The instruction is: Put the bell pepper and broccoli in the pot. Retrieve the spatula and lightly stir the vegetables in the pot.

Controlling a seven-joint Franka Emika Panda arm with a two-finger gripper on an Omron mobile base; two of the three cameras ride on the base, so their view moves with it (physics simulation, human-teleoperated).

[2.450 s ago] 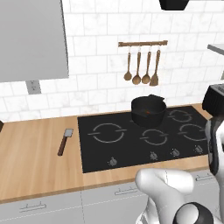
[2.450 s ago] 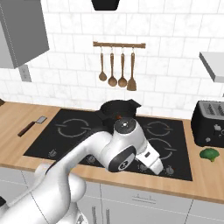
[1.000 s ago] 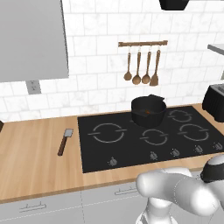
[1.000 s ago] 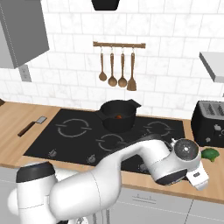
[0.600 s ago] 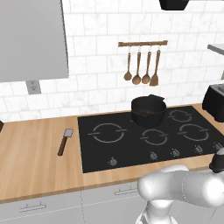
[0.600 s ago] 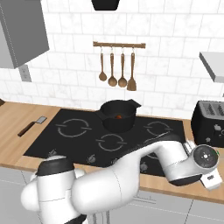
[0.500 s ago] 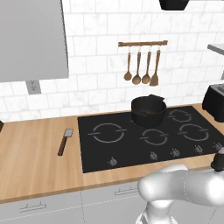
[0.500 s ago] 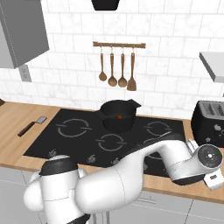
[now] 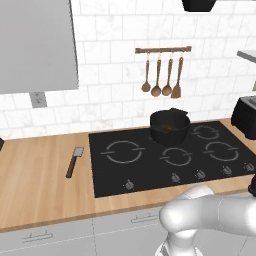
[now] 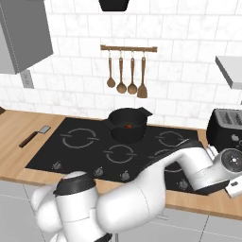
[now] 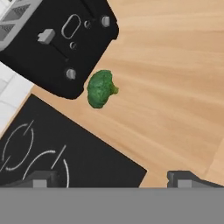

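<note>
The pincer (image 11: 111, 177) hangs open above the counter (image 11: 175, 87); the broccoli (image 11: 101, 89) lies apart, just beside the toaster (image 11: 57, 39).

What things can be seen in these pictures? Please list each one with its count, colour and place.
pot: 1, black, on the back middle burner of the stove
pepper: 1, red-orange, inside the pot
broccoli: 1, green, on the counter beside the toaster
spatula: 1, grey blade and brown handle, on the counter left of the stove
stove: 1, black, set into the counter
toaster: 1, black, on the counter right of the stove
wooden utensils: 4, brown, hanging from a rail on the tiled wall
counter: 1, light wood
arm: 1, white, reaching to the right over the counter
claw: 1, dark tips, open, above the broccoli
</note>
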